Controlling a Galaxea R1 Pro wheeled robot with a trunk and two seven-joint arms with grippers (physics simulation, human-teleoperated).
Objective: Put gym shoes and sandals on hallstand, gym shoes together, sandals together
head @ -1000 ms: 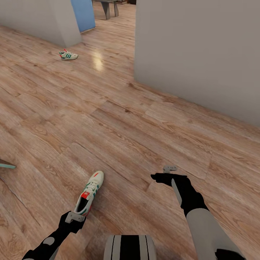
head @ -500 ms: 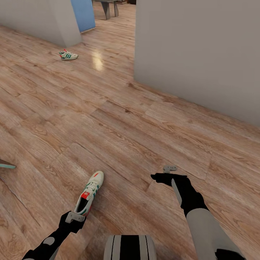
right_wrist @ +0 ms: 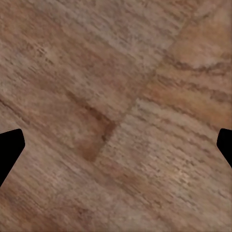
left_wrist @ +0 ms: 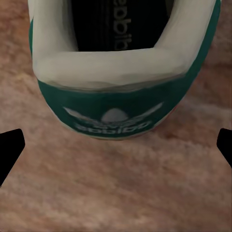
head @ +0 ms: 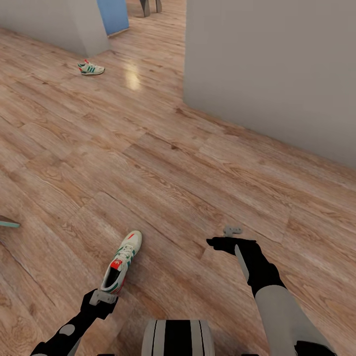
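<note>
A white gym shoe (head: pixel 121 261) with green stripes and a red tongue lies on the wood-plank corridor floor (head: pixel 163 168), toe pointing away from me. My left gripper (head: pixel 101 298) hovers just behind its heel, open. In the left wrist view the green heel (left_wrist: pixel 113 104) fills the space ahead, with the gripper (left_wrist: pixel 116 150) spread wide below it. The second gym shoe (head: pixel 90 68) lies far off near a wall corner. My right gripper (head: pixel 228 236) hangs open over bare planks (right_wrist: pixel 116 96). The sandals and the hallstand are out of view.
A large grey wall block (head: pixel 269 74) stands to the right, its corner jutting into the corridor. Another grey wall (head: pixel 54 22) and a blue panel (head: pixel 112 15) stand at the far left. A teal frame end (head: pixel 7 223) pokes in at the left edge.
The whole picture has shifted a little, so the far shoe and walls sit higher: the camera moved. Both arms and the near shoe keep their places.
</note>
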